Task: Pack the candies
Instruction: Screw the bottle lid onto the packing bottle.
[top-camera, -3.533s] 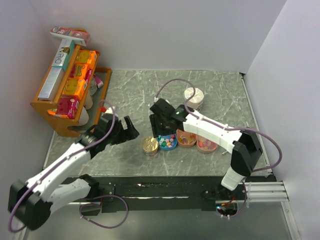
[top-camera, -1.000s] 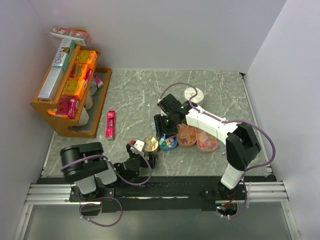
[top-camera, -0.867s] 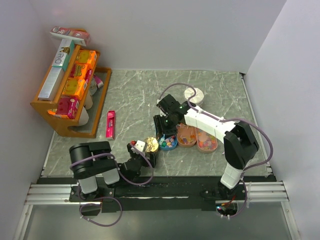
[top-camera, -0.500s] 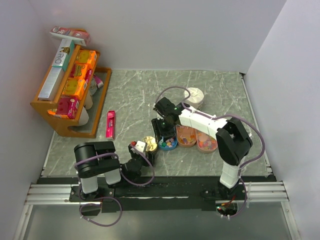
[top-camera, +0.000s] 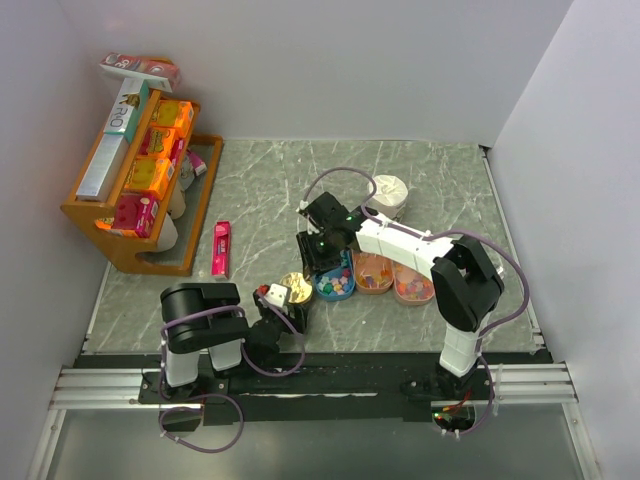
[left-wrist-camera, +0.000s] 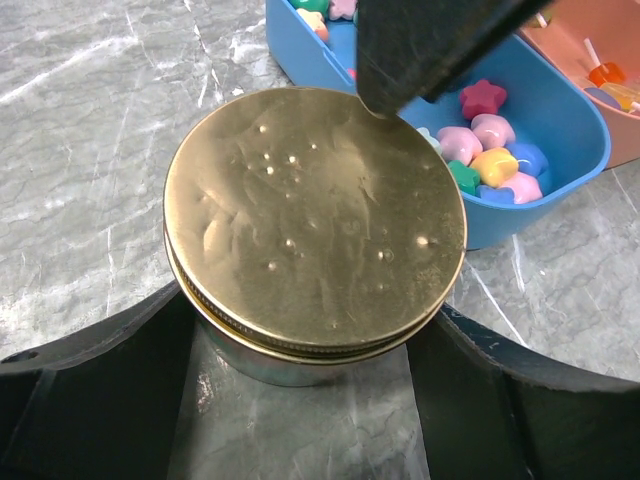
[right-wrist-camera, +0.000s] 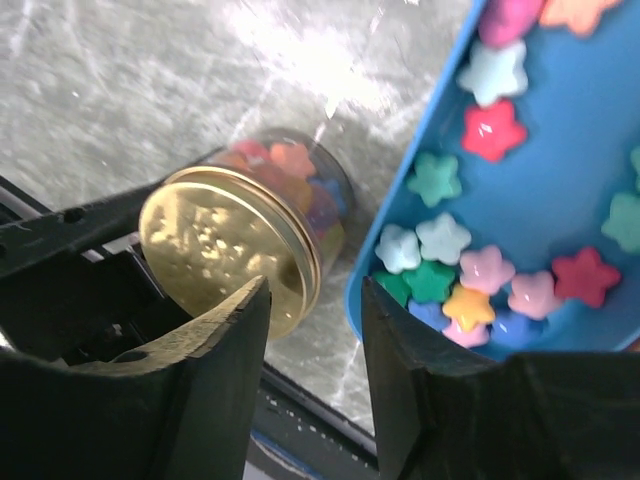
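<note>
A glass jar (left-wrist-camera: 310, 220) with a gold lid stands on the marble table, just left of a blue tray (left-wrist-camera: 520, 215). Star-shaped candies (left-wrist-camera: 490, 150) in mixed colours lie in that tray, and more show through the jar's glass (right-wrist-camera: 290, 165). My left gripper (left-wrist-camera: 305, 335) is shut on the jar, one finger against each side below the lid. My right gripper (right-wrist-camera: 315, 300) hovers open and empty above the gap between the jar (right-wrist-camera: 230, 240) and the tray (right-wrist-camera: 570, 180). From above, both grippers (top-camera: 290, 300) (top-camera: 318, 258) meet at the jar (top-camera: 294, 284).
Two orange trays (top-camera: 373, 275) (top-camera: 412, 286) with sweets sit right of the blue tray. A white cup (top-camera: 390, 192) stands behind them. A flat pink packet (top-camera: 221, 248) lies to the left. A wooden rack (top-camera: 130, 200) with orange boxes fills the far left.
My left gripper has crept up to the jar and closed its fingers onto its sides. The right gripper has drifted a little left over the jar and narrowed slightly.
</note>
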